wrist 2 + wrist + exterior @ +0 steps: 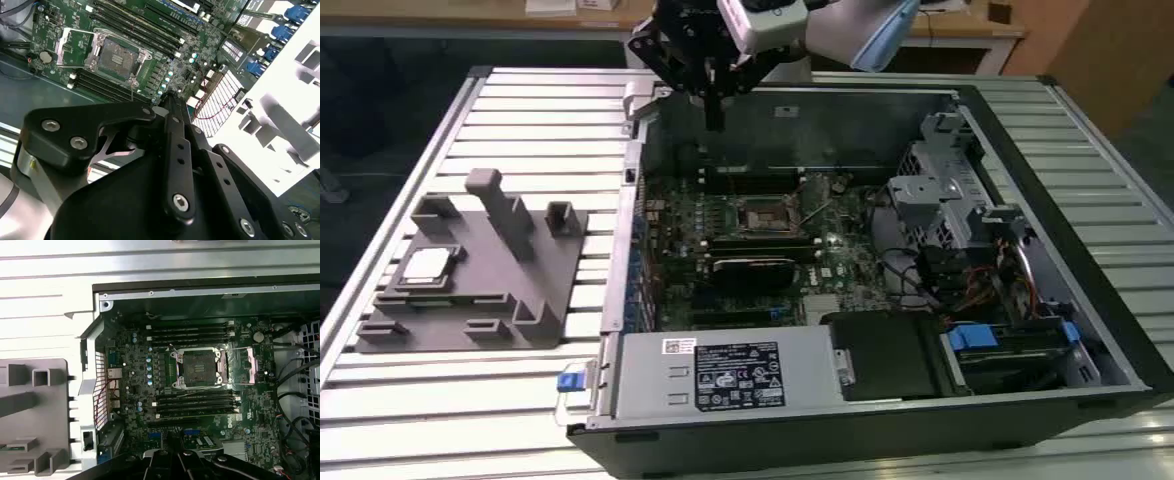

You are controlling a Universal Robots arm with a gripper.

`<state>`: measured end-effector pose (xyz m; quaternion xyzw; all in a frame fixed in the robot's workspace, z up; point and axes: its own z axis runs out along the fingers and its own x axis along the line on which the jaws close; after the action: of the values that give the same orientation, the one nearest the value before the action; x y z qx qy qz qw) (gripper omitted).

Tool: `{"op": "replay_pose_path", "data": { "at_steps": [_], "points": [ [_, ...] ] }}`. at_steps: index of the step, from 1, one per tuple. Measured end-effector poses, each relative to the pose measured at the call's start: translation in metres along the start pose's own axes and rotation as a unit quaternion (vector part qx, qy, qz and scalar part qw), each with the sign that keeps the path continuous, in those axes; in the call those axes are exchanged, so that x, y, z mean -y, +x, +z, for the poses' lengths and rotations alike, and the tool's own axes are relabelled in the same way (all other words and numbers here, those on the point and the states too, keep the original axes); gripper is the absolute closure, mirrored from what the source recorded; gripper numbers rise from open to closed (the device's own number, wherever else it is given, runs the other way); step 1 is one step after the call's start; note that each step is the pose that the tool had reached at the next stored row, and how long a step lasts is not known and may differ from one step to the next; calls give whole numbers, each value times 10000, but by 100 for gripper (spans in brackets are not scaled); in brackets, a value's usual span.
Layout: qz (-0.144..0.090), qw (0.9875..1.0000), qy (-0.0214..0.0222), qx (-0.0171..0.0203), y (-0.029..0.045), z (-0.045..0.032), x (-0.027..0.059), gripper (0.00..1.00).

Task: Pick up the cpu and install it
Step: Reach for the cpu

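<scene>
Your claw (715, 122), closed and empty, hangs over the case (854, 125); the cpu (427, 263) lies well apart, toward the exterior view's left.

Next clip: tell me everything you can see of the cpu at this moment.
The cpu is a small flat square chip, silver-grey metal-looking top with a paler rim. It lies flat, top up, seated on the grey plastic holder on the slatted table, at the exterior view's left of the open computer case. Only the holder touches it. The tool hangs over the case's far wall, well apart from it.
</scene>
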<state>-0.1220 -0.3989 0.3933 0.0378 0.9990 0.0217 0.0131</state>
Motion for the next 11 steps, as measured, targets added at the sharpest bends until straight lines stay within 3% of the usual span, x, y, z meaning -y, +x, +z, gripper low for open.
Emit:
{"op": "replay_pose_path", "data": {
  "at_steps": [11],
  "points": [
    [1,10000,0,0,11,0,1,89]
  ]
}}
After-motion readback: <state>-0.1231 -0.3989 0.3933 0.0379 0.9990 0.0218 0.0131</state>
